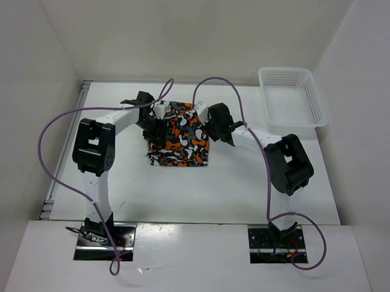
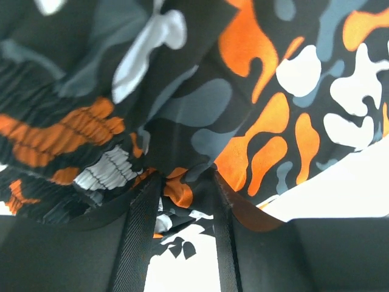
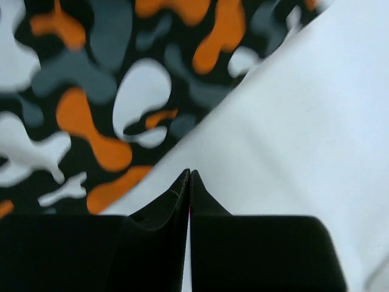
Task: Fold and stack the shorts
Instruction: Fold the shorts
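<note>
Top view: the shorts lie as a rough square in the middle of the white tabletop. The left claw is at their left edge and the right claw at their right edge. A white lattice basket stands well apart at the far right.

Left wrist view: the left claw is drawn in on a bunched fold of the print. The gathered waistband hangs over the lens.

Right wrist view: the right claw is closed tip to tip with no cloth seen between. It sits over bare tabletop just beside the cloth's edge.

The step looks like a fold across. The left should probably carry its edge low and level to avoid dragging the layer beneath, while the right steadies the far side
</note>
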`<action>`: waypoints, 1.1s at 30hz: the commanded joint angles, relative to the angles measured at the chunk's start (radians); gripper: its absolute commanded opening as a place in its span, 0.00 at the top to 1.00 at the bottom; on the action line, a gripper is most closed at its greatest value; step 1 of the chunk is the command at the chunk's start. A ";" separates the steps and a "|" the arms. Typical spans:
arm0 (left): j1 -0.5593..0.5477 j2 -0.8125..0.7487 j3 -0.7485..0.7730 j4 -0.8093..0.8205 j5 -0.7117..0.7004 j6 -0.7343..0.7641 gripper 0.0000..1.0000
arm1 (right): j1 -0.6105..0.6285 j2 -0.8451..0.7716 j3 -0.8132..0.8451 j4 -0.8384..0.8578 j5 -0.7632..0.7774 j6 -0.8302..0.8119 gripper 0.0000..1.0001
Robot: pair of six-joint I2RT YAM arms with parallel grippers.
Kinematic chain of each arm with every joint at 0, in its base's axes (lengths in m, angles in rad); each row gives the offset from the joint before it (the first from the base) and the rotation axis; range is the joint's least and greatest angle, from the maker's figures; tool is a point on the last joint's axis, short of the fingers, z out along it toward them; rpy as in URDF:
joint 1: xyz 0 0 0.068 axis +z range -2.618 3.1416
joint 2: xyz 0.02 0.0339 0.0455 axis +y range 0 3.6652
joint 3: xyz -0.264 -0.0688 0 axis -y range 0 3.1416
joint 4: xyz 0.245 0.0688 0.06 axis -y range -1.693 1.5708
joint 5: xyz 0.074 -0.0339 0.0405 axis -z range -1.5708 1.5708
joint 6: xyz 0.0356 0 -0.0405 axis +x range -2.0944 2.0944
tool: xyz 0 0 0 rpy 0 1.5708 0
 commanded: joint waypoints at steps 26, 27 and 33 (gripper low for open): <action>0.297 -0.475 0.126 0.112 -0.382 0.006 0.00 | -0.078 -0.540 -0.034 -0.004 0.316 -0.180 0.27; 0.321 -0.494 0.067 0.124 -0.361 0.006 0.00 | -0.097 -0.578 -0.070 -0.003 0.316 -0.180 0.25; 0.446 -0.607 -0.130 0.199 -0.192 0.006 0.00 | -0.184 -0.686 -0.213 0.024 0.316 -0.191 0.23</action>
